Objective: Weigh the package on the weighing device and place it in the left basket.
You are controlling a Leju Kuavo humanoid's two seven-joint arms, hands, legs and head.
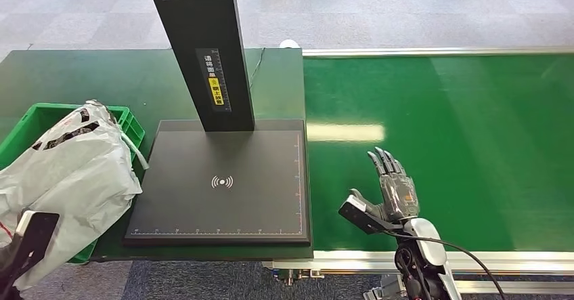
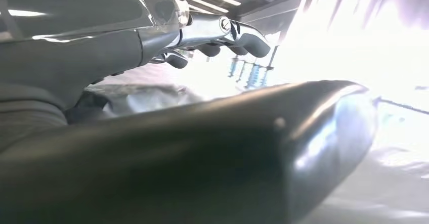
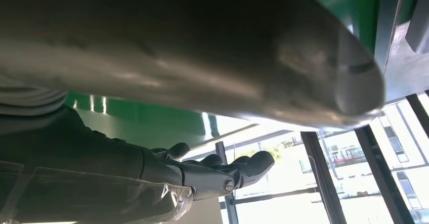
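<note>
Package (image 1: 68, 171) lies in the green basket (image 1: 128, 125), bulging over its rim.

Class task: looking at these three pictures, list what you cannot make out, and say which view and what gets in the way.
- Left hand: head view, cut off by the picture's edge; grip on the package unclear.
- Green basket: head view, its inside covered by the package.
- Scale: label on its post too small to read.
- Left wrist view: glare washes out the background.

Grey carpet floor (image 1: 420, 15) beyond the green conveyor belt (image 1: 460, 131).
</note>
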